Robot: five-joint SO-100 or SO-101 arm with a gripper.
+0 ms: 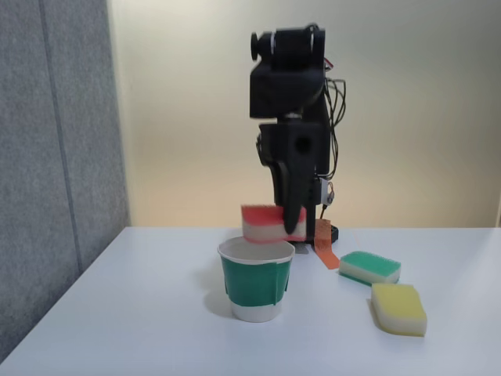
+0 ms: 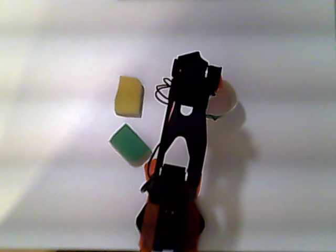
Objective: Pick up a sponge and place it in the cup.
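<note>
I see sponge (image 1: pixel 262 225) in fixed view, long axis level, 9-to-3, red layer up, hanging just above cup (image 1: pixel 255 282) rim. Jaws (image 1: pixel 291 227) clamp its 3 o'clock end. Arm upright, pointing down. Tabletop (image 1: pixel 141 313) white.

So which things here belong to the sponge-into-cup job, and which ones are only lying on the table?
Part of the job:
- red-topped sponge, held in the gripper just above the cup
- green cup

Only lying about:
- green-topped sponge
- yellow sponge
</note>
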